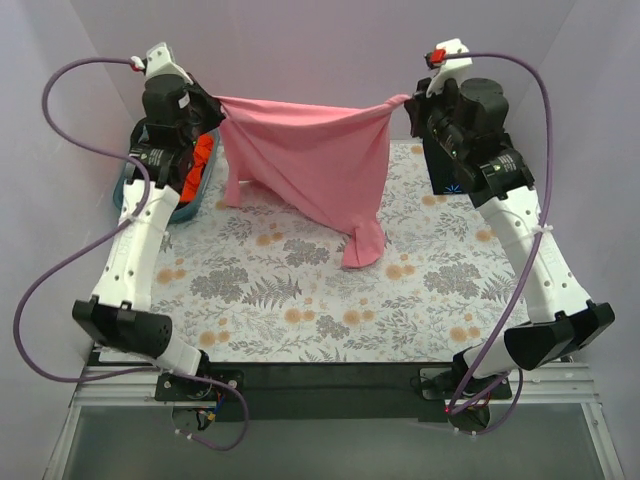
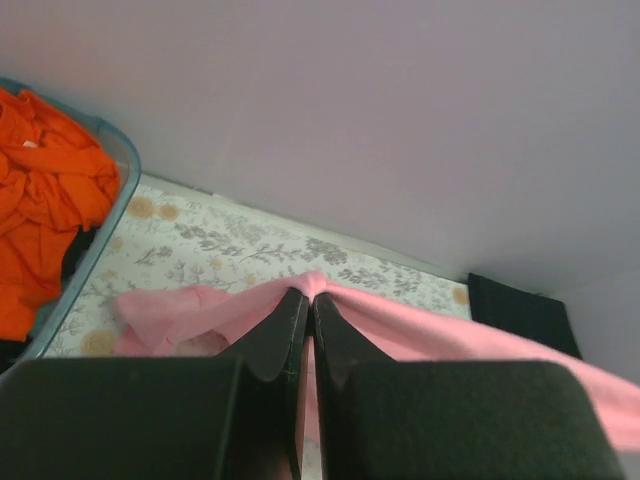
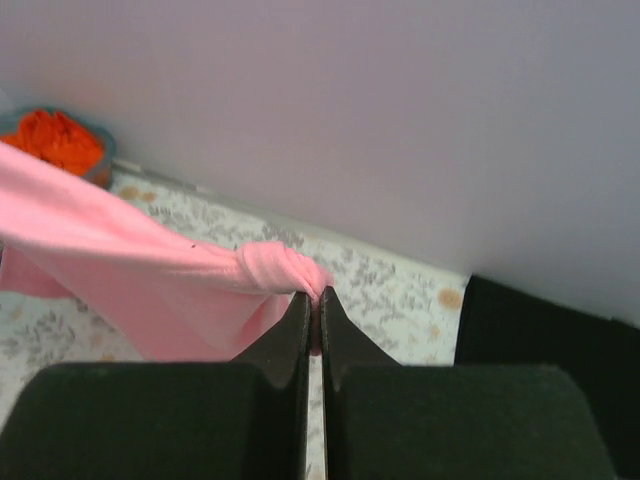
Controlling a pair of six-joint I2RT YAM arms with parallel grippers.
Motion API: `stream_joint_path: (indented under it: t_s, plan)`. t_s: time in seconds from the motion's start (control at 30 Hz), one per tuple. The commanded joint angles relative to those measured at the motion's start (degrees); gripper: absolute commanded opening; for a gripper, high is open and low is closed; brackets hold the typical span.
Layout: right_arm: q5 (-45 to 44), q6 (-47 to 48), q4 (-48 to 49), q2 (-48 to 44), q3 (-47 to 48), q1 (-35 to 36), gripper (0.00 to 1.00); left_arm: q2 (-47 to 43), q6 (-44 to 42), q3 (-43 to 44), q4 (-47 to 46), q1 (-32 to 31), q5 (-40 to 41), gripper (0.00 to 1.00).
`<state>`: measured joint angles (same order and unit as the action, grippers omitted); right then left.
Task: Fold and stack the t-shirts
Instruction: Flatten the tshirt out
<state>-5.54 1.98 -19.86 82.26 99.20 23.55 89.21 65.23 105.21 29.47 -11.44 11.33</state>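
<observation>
The pink t-shirt (image 1: pixel 305 160) hangs stretched between the claws; the left gripper (image 2: pixel 308 298) and the right gripper (image 3: pixel 312 296) are each clamped on a bunched corner. Under the right one, the black t-shirt (image 1: pixel 445 183) is mostly hidden by the arm. Beside the left one, the orange-red t-shirt (image 1: pixel 203 158) lies half-covered in the basket (image 2: pixel 128 155).

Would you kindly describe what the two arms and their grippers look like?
The left arm and right arm have white links joined by black housings. A thin purple cable loops along each, with a small red fitting at the white wrist cap. The left gripper and right gripper have matte black fingers tapering to narrow tips.
</observation>
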Motion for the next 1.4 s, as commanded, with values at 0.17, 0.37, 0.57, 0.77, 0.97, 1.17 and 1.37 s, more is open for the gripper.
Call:
stream_joint_path:
  t_s: [0.17,0.37,0.57,0.77,0.97,1.17,1.37]
  plan:
    - [4.4,5.8,13.6,-0.3,5.5,-4.0,0.01,-21.2,5.4,-7.2,-6.6,0.1,-21.4,0.00]
    - [2.7,5.2,16.0,-5.0,-12.3,-10.4,0.01,-28.6,18.1,-31.7,-22.6,-8.5,-45.6,0.00]
    - [-3.3,1.6,14.9,-8.3,-26.9,-14.8,0.14,-24.1,17.5,-48.6,-28.0,-35.9,-33.8,0.02]
    - [-5.1,-4.2,10.6,-11.2,-31.3,-15.4,0.53,-11.0,13.4,-46.3,-30.4,-53.9,-26.3,0.36]
    - [4.6,-12.5,4.7,-12.4,-35.3,-15.4,0.68,-10.3,11.1,-42.0,-19.7,-54.7,-8.8,0.66]
    - [13.2,-18.1,2.6,-13.0,-46.5,-13.6,0.64,-15.2,16.3,-48.1,-7.5,-38.4,1.4,0.72]
    - [8.4,-18.7,2.0,-11.8,-55.2,-12.9,0.61,-17.0,16.7,-60.3,-8.4,-24.2,3.9,0.60]
